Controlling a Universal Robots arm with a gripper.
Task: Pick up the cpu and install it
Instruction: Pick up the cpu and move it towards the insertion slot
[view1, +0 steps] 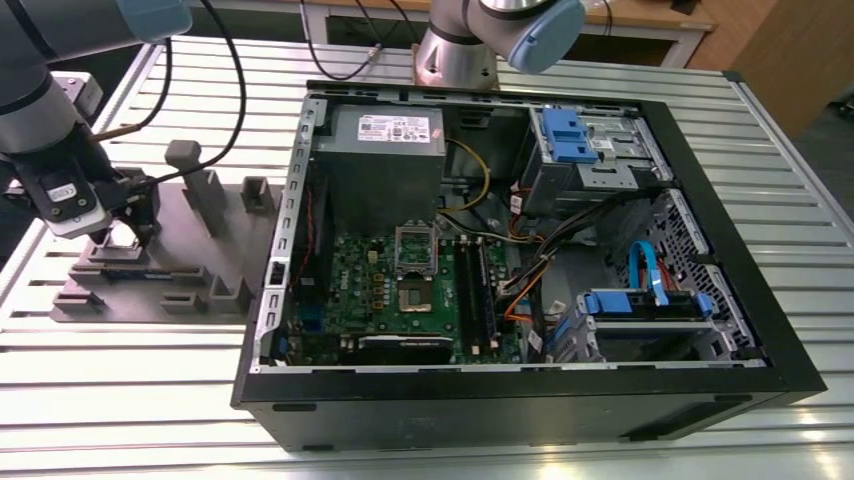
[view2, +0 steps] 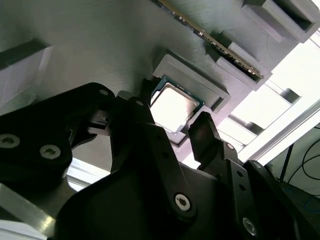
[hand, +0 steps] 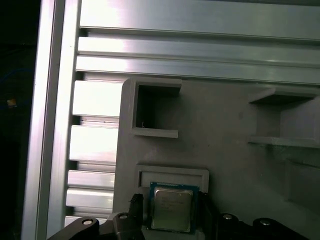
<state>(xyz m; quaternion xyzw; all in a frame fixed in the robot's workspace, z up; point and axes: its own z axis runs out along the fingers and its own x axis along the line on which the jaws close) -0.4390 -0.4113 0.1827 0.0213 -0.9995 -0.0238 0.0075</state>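
The cpu (view2: 173, 106), a small square chip with a shiny metal top, lies flat in a shallow recess of the mauve-grey tray (view1: 180, 262). In both wrist views my gripper (view2: 172, 124) hangs right over the chip, open, with one black finger (view2: 142, 112) on each side of it. The first wrist view shows the cpu (hand: 171, 209) between the fingertips (hand: 135, 204), still resting in the tray (hand: 225, 130). In the exterior view my gripper (view1: 120, 232) is low over the tray's far corner, at the exterior view's left.
An open computer case (view1: 521, 260) lies on the slatted metal table (view1: 134, 360) to the tray's right. Its green motherboard carries a metal socket frame (view1: 416, 290) with a dark centre. A grey power-supply box (view1: 387, 135), cables and blue drive brackets (view1: 647, 300) crowd the case.
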